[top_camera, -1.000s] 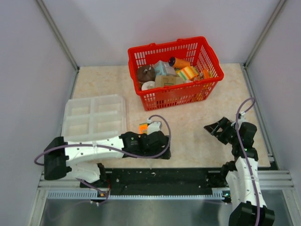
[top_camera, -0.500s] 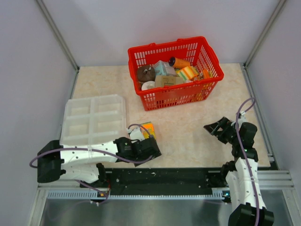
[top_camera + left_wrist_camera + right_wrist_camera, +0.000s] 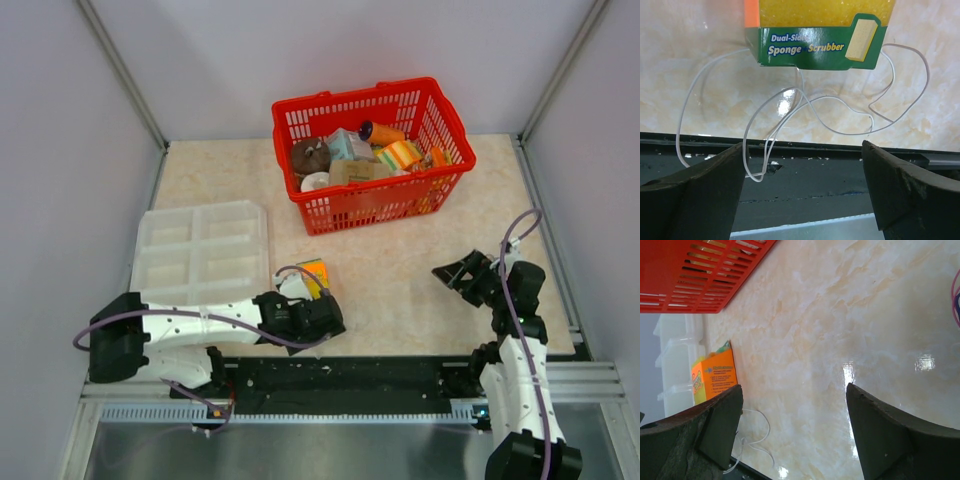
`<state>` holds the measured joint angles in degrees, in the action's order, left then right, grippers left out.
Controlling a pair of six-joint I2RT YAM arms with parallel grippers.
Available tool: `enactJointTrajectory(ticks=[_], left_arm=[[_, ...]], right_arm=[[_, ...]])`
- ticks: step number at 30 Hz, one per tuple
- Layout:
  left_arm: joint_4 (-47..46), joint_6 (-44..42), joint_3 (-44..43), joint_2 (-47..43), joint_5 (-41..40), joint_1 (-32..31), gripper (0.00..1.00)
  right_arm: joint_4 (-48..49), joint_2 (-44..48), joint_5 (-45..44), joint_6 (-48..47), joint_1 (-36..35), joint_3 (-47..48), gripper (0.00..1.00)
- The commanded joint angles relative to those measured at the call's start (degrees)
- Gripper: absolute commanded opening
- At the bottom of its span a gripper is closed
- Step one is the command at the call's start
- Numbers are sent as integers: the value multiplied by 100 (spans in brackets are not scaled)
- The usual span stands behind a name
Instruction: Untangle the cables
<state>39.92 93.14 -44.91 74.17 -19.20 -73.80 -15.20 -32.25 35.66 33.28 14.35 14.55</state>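
The cables show as one thin white wire (image 3: 802,97) lying in loose loops on the marble table, right in front of a sponge-scrubber package (image 3: 815,30). One loop hangs over the black rail at the table's near edge. My left gripper (image 3: 802,165) is open just above that rail, facing the loops, and one low loop lies by its left finger (image 3: 700,195). From above, the left gripper (image 3: 322,318) sits beside the package (image 3: 313,272). My right gripper (image 3: 450,270) is open and empty at the right; its view (image 3: 793,387) shows the wire (image 3: 769,428) far off.
A red basket (image 3: 370,210) full of groceries stands at the back centre. A white compartment tray (image 3: 200,250) lies at the left, just behind the left arm. The black rail (image 3: 340,375) runs along the near edge between the arm bases.
The left arm has drawn back to the left and toward the near edge, then edged slightly right. The sponge package now lies only partly uncovered behind it. The right arm has not moved.
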Motion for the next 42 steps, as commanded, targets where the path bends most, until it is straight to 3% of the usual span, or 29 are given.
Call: enactJointTrajectory(ticks=[1, 4, 8, 11, 14, 17, 22, 24, 31, 38, 40, 42], left_arm=[[505, -41, -290, -184, -356, -47, 97], [1340, 2, -536, -341, -471, -82, 98], [1650, 169, -151, -1253, -50, -82, 97], [1424, 283, 323, -1975, 328, -82, 98], [538, 441, 876, -2232, 706, -82, 98], [-114, 346, 958, -1803, 647, -82, 98], [-327, -190, 185, -353, 22, -73, 98], [-904, -594, 35, 52, -40, -82, 98], [-1671, -1254, -282, 800, -364, -126, 98], [-679, -1238, -1389, 1819, -620, -126, 97], [-653, -1211, -1485, 2013, -629, -126, 93], [-312, -1097, -1705, 2188, -751, -126, 83]], right_arm=[[281, 43, 99, 3, -37, 4, 83], [290, 70, 125, 12, -37, -13, 83], [298, 87, 99, 12, -38, -13, 83], [307, 105, 90, 12, -37, -22, 83], [307, 122, 82, 21, -37, -31, 83], [307, 131, 116, 12, -37, -22, 83], [307, 201, 134, 30, -38, -48, 83], [307, 219, 134, 38, -37, -57, 82], [316, 228, 161, 30, -37, -48, 83], [325, 219, 170, 38, -37, -66, 83], [316, 219, 169, 47, -46, -66, 83], [316, 219, 178, 56, -37, -66, 82]])
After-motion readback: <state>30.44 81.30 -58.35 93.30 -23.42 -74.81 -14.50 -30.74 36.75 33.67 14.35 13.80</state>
